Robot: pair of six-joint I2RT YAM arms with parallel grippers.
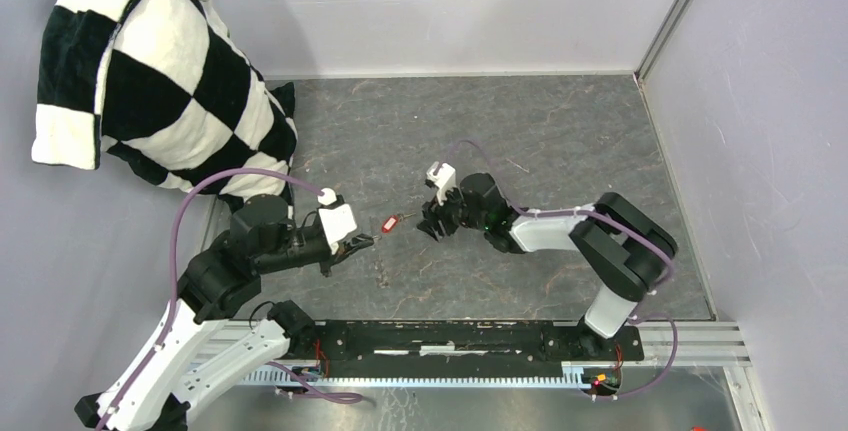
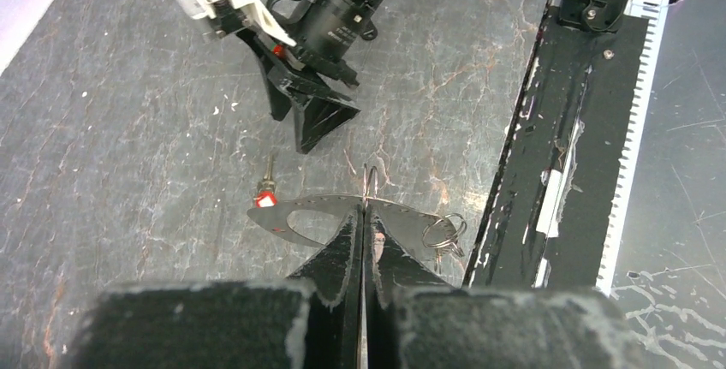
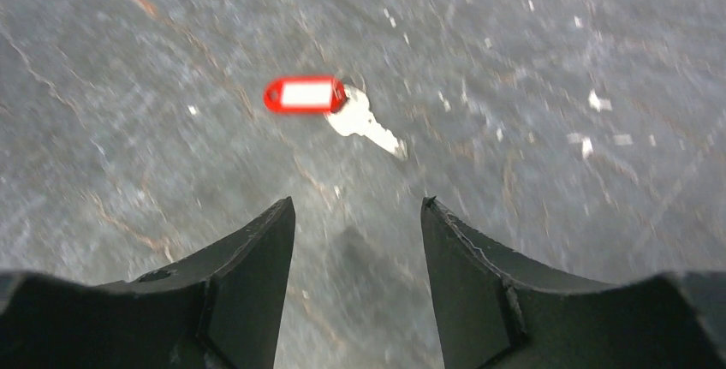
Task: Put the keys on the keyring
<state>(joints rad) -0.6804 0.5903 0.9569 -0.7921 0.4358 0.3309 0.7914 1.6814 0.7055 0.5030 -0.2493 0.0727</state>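
Grey marbled bench [image 1: 560,121] w/ pale walls on 3 sides. At far left a black-and-white checkered cloth [image 1: 150,81] is piled against the wall and spills onto the bench. Next comes the left arm [image 1: 230,261], reaching toward the middle. The left claw [image 1: 368,241] has its fingers pressed tight together, and in the left wrist view they pinch the thin silvery keyring [image 2: 398,213] near its mid-span, so the loop sticks out to both sides of the tips. At 1 end of the loop, near the black base plate [image 1: 450,336], sits a cluster of small split rings [image 2: 443,232]. At the other end is the red-tagged key [image 3: 347,112], its tag touching or overlapping the loop. Can't tell if it's threaded on. From the top view that key lies btwn the 2 claws, just off the left claw's tips. The right wrist view is blurred and shows the red tag and silver blade over the bench, ahead of the fingers and apart from them. A 2nd key can't be made out. The right claw [image 1: 432,223] has its fingers spread apart w/ nothing btwn them, pointing toward the key. The right arm [image 1: 600,241] folds back from it toward the bench's right side.
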